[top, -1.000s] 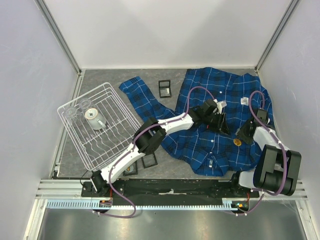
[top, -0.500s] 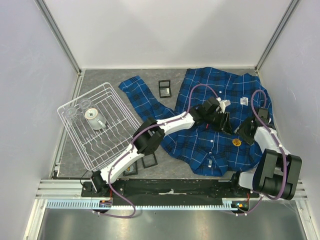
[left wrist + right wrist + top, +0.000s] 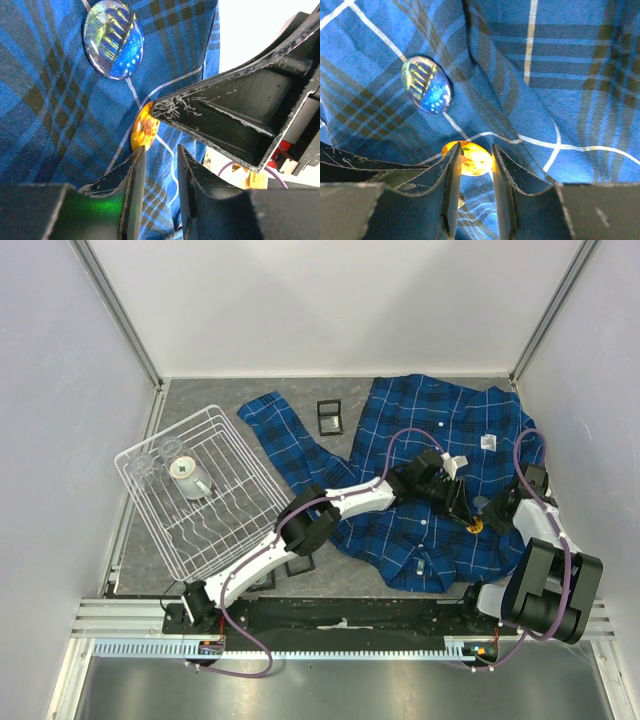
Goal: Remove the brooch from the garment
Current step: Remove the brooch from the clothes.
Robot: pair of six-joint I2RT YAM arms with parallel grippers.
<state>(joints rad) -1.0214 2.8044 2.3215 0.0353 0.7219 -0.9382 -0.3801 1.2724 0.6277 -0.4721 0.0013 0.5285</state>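
Left gripper [image 3: 161, 149] and right gripper [image 3: 476, 148] crowd the round orange brooch [image 3: 142, 131] on the blue plaid shirt [image 3: 420, 420]; jaws barely parted, grasp unclear

The white-and-black left arm [image 3: 340, 502] lies stretched a long way out from its base at the near left. It reaches low across to the right, with its elbow bent about halfway along. Its black two-finger left gripper [image 3: 463, 510] points down and rightward, jaws parted by only a narrow slit.

The white-and-black right arm [image 3: 535, 530] is folded tight above its own base, forearm angled away from the near edge and wrist turned leftward. Its black two-finger right gripper [image 3: 492, 518] tips downward too, jaws a narrow gap apart.

The two grippers sit nose to nose; whether they touch I cannot tell.
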